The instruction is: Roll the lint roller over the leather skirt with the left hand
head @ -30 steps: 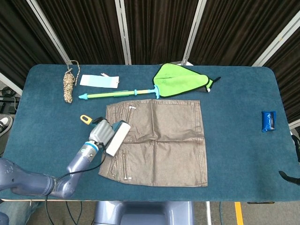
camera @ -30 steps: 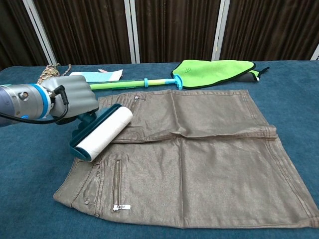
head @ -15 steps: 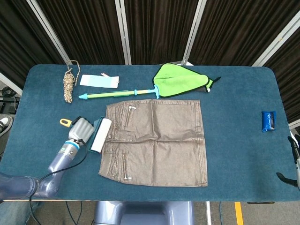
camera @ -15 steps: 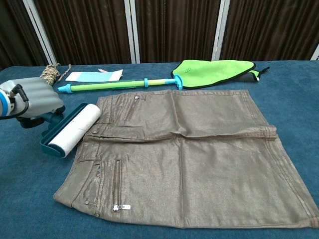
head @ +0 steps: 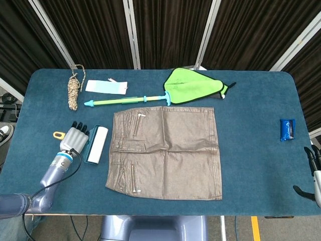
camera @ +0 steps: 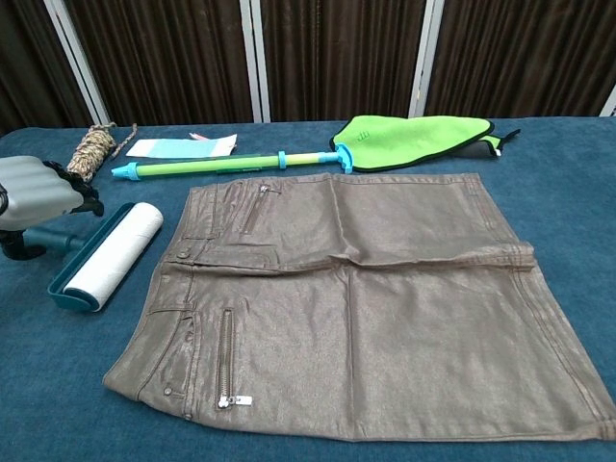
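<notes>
Lying just left of the leather skirt (head: 165,150), lint roller (head: 96,144), left hand (head: 74,138) beside it, fingers (head: 79,125) released, right hand's (head: 313,163) fingers unclear.

Before you is a table (head: 251,150) covered in dark blue cloth. On it the leather skirt (head: 168,153) lies flat at centre, and the lint roller (head: 96,144) rests just beside its left edge. Along the far side you see a coil of rope (head: 73,91), a pale blue card (head: 106,87), a green tube, a green cloth and, near the right edge, a small blue packet (head: 287,129), contents unclear.
</notes>
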Robot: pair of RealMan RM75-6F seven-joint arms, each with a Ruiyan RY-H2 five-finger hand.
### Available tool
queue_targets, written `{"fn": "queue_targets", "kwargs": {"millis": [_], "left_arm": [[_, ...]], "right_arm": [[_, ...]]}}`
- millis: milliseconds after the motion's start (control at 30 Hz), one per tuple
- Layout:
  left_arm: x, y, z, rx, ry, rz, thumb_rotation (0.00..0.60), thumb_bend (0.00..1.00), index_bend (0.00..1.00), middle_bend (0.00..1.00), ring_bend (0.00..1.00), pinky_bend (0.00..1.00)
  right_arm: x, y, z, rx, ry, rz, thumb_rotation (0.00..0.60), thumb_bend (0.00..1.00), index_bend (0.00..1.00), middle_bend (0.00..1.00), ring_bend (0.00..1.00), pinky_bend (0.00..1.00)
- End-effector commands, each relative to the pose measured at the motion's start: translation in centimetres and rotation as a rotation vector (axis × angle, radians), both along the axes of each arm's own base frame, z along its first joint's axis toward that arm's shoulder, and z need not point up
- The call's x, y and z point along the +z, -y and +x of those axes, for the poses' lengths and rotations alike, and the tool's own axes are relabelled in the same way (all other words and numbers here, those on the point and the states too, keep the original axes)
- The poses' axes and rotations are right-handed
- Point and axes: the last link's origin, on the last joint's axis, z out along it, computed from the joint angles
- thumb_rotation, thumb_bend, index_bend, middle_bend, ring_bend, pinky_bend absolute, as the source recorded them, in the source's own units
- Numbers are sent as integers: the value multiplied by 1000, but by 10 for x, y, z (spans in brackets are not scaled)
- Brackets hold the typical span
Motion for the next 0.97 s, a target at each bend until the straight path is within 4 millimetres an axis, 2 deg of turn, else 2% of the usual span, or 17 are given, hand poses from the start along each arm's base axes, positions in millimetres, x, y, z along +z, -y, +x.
{"fn": "queue_targets", "kwargs": {"millis": [33, 233, 333, 433, 533, 633, 833, 967], "left_arm": [[15, 9, 2, 25, 146, 57, 600, 0, 0, 0, 0, 0], [38, 22, 11, 30, 300, 132, 600, 0, 0, 0, 0, 0], [56, 34, 16, 23, 407, 188, 600, 0, 0, 0, 0, 0], [79, 57, 15, -64, 478, 272, 600, 0, 0, 0, 0, 0], [88, 80, 9, -73, 564, 325, 600, 0, 0, 0, 0, 0], [97, 110, -3, -64, 629, 372, 600, 0, 0, 0, 0, 0], [101, 154, -19, -59, 697, 412, 600, 0, 0, 0, 0, 0], [101, 161, -25, -70, 707, 414, 600, 0, 0, 0, 0, 0]], "right_arm": [[-1, -1, 1, 7, 1, 5, 600, 0, 0, 0, 0, 0], [0, -3, 4, 24, 6, 7, 600, 0, 0, 0, 0, 0], [1, -6, 6, 34, 12, 3, 600, 0, 0, 0, 0, 0], [4, -10, 10, 55, 16, -4, 600, 0, 0, 0, 0, 0], [4, -12, 12, 69, 20, -2, 600, 0, 0, 0, 0, 0], [4, -14, 13, 80, 23, 5, 600, 0, 0, 0, 0, 0], [4, -17, 15, 97, 23, 11, 600, 0, 0, 0, 0, 0], [4, -19, 16, 109, 24, 7, 600, 0, 0, 0, 0, 0]]}}
